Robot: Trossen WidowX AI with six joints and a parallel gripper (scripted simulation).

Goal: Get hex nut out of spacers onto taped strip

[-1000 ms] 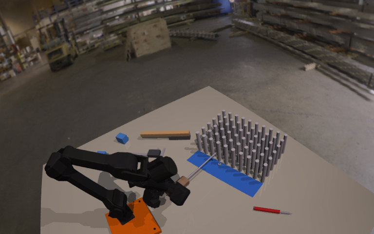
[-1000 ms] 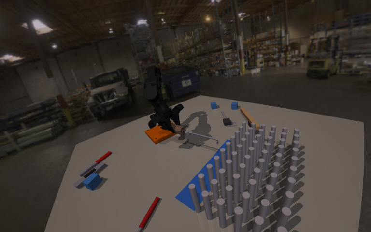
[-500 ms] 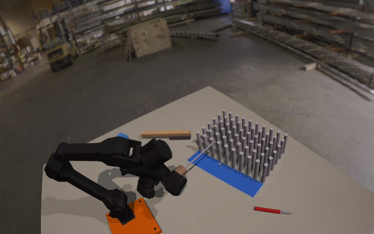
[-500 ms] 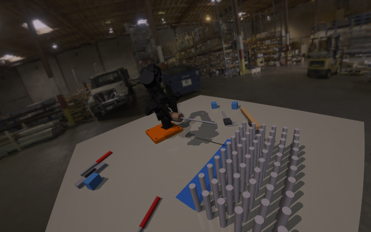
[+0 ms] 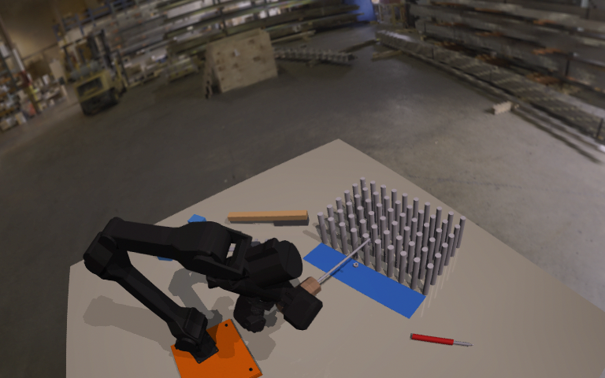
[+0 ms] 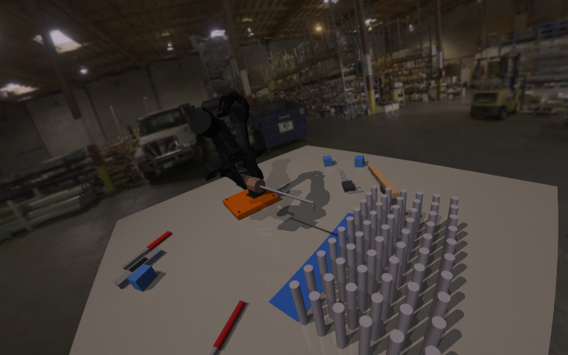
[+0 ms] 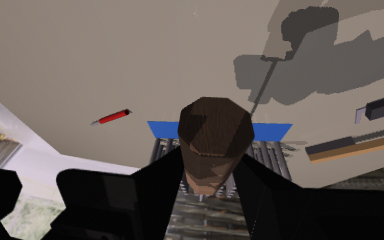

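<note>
The small hex nut [image 5: 355, 264] lies on the blue taped strip [image 5: 384, 291] [image 6: 288, 303] [image 7: 272, 131], in front of the spacers. The metal spacers [image 5: 391, 262] [image 6: 297, 303] stand upright in rows. My gripper [image 5: 302, 291] [image 6: 250, 182] [image 7: 208, 151] is shut on the wooden handle of the hook tool [image 5: 310, 286] [image 6: 253, 183] [image 7: 216, 125]. The tool's thin rod points toward the field, and its bent tip hangs in the air above the table, clear of the spacers in the exterior view. The nut is not visible in the wrist view or the exterior view.
A red-handled screwdriver [image 5: 432, 339] [image 6: 229, 324] [image 7: 114, 117] lies beyond the strip's near end. A wooden bar [image 5: 267, 215] [image 6: 383, 180], a dark-and-grey caliper-like tool [image 6: 347, 186] and two blue cubes [image 6: 327, 160] [image 6: 359, 160] lie on the other side. Another blue cube [image 6: 142, 276] lies beside slim tools.
</note>
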